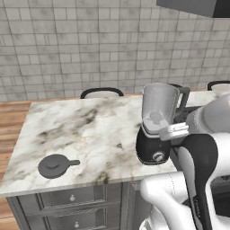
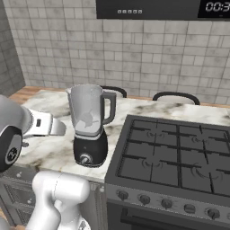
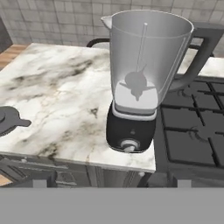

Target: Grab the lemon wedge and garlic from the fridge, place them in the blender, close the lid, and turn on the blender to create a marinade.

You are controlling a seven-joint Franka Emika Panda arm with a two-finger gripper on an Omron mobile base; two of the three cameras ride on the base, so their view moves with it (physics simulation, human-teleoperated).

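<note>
The blender (image 1: pixel 155 130) stands on the marble counter's right end beside the stove, black base with a front knob (image 3: pixel 129 145) and a clear jar with no lid on it. Inside the jar (image 3: pixel 144 52) I see just the blade. The lid (image 1: pixel 55 165), a dark grey disc with a side tab, lies flat on the counter's front left, also at the left edge of the hand view (image 3: pixel 8 120). My gripper (image 3: pixel 112 183) hovers open in front of the blender, level with its base, holding nothing. The fridge, lemon wedge and garlic are out of view.
A black gas stove (image 2: pixel 175 152) adjoins the counter on the right, under a microwave (image 2: pixel 161 9). Chair backs (image 1: pixel 101 93) rise behind the marble counter (image 1: pixel 81 130). Grey drawers (image 1: pixel 72 197) sit below its front edge. Wooden floor lies to the left.
</note>
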